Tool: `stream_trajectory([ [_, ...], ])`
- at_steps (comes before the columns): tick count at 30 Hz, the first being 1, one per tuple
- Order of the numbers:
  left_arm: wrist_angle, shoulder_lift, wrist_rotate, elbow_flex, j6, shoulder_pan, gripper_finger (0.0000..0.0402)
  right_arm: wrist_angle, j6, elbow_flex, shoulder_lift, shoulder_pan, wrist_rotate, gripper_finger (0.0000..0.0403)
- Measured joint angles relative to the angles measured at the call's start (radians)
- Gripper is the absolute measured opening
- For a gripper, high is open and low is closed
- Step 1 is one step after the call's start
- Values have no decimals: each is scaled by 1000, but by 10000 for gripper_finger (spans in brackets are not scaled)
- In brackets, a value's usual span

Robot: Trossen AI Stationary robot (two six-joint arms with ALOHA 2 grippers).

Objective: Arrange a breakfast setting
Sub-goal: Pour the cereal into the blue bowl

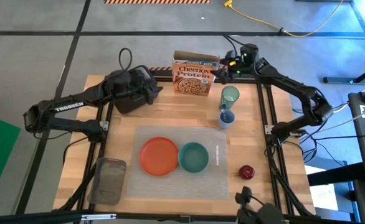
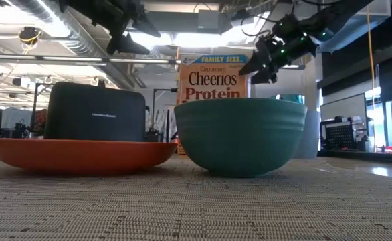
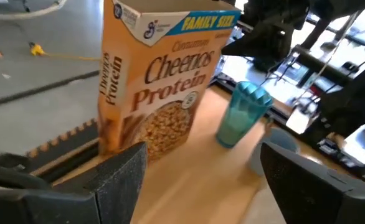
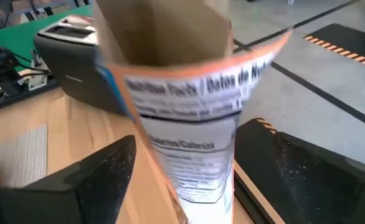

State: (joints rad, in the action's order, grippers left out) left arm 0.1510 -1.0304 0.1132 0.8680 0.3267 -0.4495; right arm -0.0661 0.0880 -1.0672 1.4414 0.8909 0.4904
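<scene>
The right end effector [image 4: 182, 180] hangs with its fingers spread wide either side of the Cheerios box [image 1: 194, 77] at the back of the desk [image 1: 170, 109], gripping nothing. If it closes off-centre, the tall box may tip onto the green tumbler [image 1: 230, 96] just beside it. The left end effector [image 3: 198, 180], also open and empty, waits by the toaster [image 1: 132, 93].

The high view shows plate [image 1: 159, 155] and bowl [image 1: 194, 157] on the placemat [image 1: 170, 186], apple [image 1: 246, 172] off it; the low view doesn't show the apple.
</scene>
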Motion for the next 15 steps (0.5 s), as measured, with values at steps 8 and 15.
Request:
stream_trajectory([
  [8,-2,-4,36,0,-102,-6,301,70,21,0,75,0,85,231],
  [15,-1,-4,60,0,-101,-6,300,80,-3,0,88,0,106,107],
])
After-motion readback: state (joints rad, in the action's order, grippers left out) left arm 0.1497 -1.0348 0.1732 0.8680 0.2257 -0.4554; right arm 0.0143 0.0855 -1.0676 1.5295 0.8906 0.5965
